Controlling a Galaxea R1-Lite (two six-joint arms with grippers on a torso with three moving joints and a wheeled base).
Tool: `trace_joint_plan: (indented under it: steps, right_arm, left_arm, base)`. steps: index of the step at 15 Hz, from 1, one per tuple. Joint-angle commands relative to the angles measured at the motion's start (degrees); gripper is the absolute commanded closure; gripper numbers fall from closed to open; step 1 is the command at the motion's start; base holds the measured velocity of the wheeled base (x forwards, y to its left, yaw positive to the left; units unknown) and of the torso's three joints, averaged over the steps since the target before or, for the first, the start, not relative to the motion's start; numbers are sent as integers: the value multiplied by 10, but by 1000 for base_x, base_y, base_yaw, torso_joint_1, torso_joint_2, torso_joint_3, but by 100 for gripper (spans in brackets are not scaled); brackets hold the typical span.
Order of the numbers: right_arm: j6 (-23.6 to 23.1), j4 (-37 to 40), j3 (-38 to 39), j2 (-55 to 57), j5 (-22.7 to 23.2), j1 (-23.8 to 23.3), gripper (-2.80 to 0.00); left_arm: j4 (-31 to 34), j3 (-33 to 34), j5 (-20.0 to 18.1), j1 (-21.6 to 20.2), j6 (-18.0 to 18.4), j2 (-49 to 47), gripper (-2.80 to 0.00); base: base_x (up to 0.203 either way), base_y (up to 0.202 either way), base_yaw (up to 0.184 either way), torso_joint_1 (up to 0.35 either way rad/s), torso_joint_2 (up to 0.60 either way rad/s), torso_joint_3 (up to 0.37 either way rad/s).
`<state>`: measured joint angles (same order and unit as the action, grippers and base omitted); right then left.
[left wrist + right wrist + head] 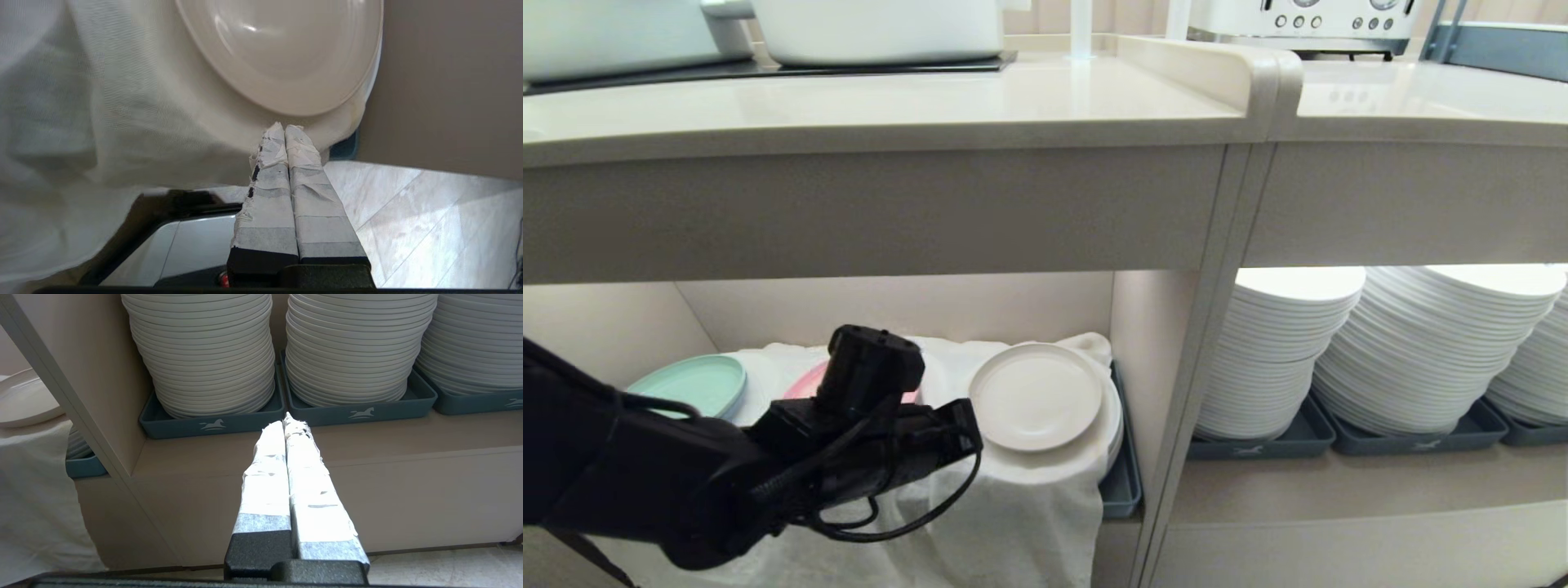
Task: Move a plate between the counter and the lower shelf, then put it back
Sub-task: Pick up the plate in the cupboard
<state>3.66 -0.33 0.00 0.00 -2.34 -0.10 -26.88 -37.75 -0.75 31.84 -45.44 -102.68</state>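
Head view: the plate [1036,398] is lying on the white cloth [1021,506] in the lower shelf [898,306], just beyond the left gripper [968,429].

Left wrist view: the left gripper [284,130] is sitting clenched, empty, just short of the plate's [286,49] rim.

Right wrist view: the right gripper [288,420], clenched, is facing stacked white plates [212,351].

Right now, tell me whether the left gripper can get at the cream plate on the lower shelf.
Probably yes. The left gripper, shut, points at the plate, which lies on the white cloth with nothing between them; it must open first.
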Motion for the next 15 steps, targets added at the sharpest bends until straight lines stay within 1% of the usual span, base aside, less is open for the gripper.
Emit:
trace_joint_plan:
  steps: [1, 3, 4, 6, 8, 10, 11, 13, 15]
  right_arm:
    - [0, 0, 0, 0, 0, 0, 0]
    - [0, 0, 0, 0, 0, 0, 0]
    - [0, 0, 0, 0, 0, 0, 0]
    - [0, 0, 0, 0, 0, 0, 0]
    - [0, 0, 0, 0, 0, 0, 0]
    - [0, 0, 0, 0, 0, 0, 0]
    - [0, 0, 0, 0, 0, 0, 0]
    - [0, 0, 0, 0, 0, 0, 0]
    - [0, 0, 0, 0, 0, 0, 0]
  left_arm:
    - [-8, 0, 13, 13, -16, -23, 0]
    - [-24, 1, 56, 17, -28, -47, 0]
    - [-50, 6, 75, 19, -41, -56, 0]
    - [-81, 10, 96, 19, -56, -72, 0]
    - [-84, 14, 122, 17, -58, -86, 0]
    - [-85, 26, 131, 18, -59, -90, 0]
    - [-87, 30, 136, 17, -67, -93, 0]
    - [-87, 30, 152, 17, -94, -105, 0]
    - [-87, 31, 152, 18, -99, -106, 0]
  base:
    - [0, 0, 0, 0, 0, 0]
    - [0, 0, 0, 0, 0, 0]
    - [0, 0, 0, 0, 0, 0]
    - [0, 0, 0, 0, 0, 0]
    - [0, 0, 0, 0, 0, 0]
    - [0, 0, 0, 0, 0, 0]
    - [0, 0, 0, 0, 0, 0]
    - [0, 0, 0, 0, 0, 0]
    - [0, 0, 0, 0, 0, 0]
